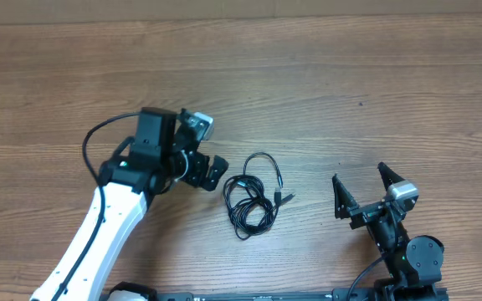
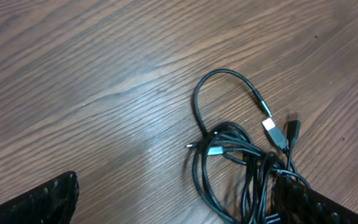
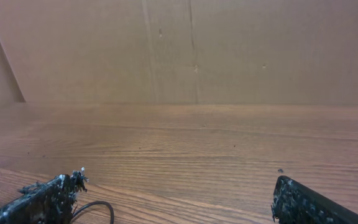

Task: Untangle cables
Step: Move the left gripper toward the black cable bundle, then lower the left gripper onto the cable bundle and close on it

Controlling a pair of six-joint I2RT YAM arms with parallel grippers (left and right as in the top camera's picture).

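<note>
The wooden worktop [image 1: 308, 84] fills the overhead view, and most of it is bare grain.

The left arm [image 1: 99, 226] is white and black. It reaches in from the near left corner toward the middle. The right arm [image 1: 408, 251] sits folded low by the near right corner.

The left tool [image 1: 216, 171] points at the cables, and its jaws stand wide with nothing between them. In the left wrist view one finger [image 2: 42, 202] is at the lower left. The other finger [image 2: 309, 205] overlaps the near side of the bundle. It does not touch the cords.

The right tool [image 1: 358, 171] is also spread wide and holds nothing. It points toward the far edge and is well apart from the cables.

The cables [image 1: 252, 201] lie flat on the worktop, about midway along the near edge and a little in from it. They sit between the two tools, just beside the left one. They are thin black cords [image 2: 229, 162] coiled into a loose tangle, with one open loop [image 2: 219, 81] rising out of it.

Two ends stick out side by side: a silvery plug [image 2: 273, 132] and a black plug [image 2: 293, 129].
</note>
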